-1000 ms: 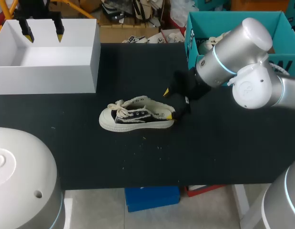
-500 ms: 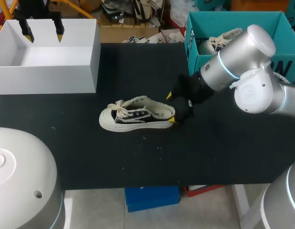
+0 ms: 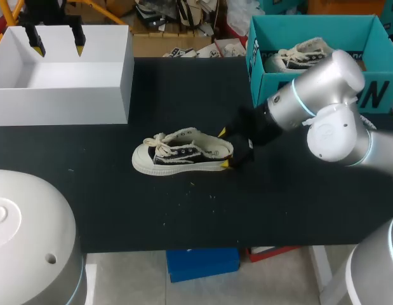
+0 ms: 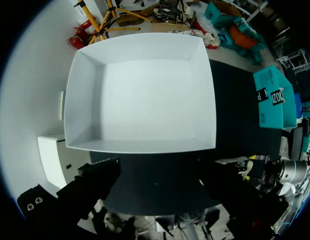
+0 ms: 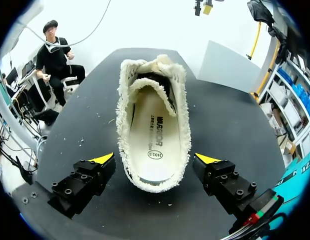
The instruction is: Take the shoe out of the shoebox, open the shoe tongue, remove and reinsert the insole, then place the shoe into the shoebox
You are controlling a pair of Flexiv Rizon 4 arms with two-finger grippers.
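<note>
A cream and black canvas shoe point(image 3: 181, 153) lies on its sole in the middle of the black table, toe to the left, laces loose. My right gripper point(image 3: 223, 148) stands open at the shoe's heel, a yellow tip on either side of it without touching. In the right wrist view the shoe point(image 5: 152, 138) points away from the gripper point(image 5: 155, 159), and its white insole point(image 5: 153, 143) lies flat inside. My left gripper point(image 3: 56, 39) hangs open over the empty white shoebox point(image 3: 63, 92) at the back left. The left wrist view looks down into that shoebox point(image 4: 139, 95).
A teal box point(image 3: 371, 95) with another light shoe point(image 3: 298, 53) in it stands at the back right, behind my right arm. Bare black tabletop point(image 3: 183, 216) lies in front of the shoe.
My right gripper has come down, closing in on the shoe's heel until its open fingers stand on both sides of it. The left arm and the shoe kept still.
</note>
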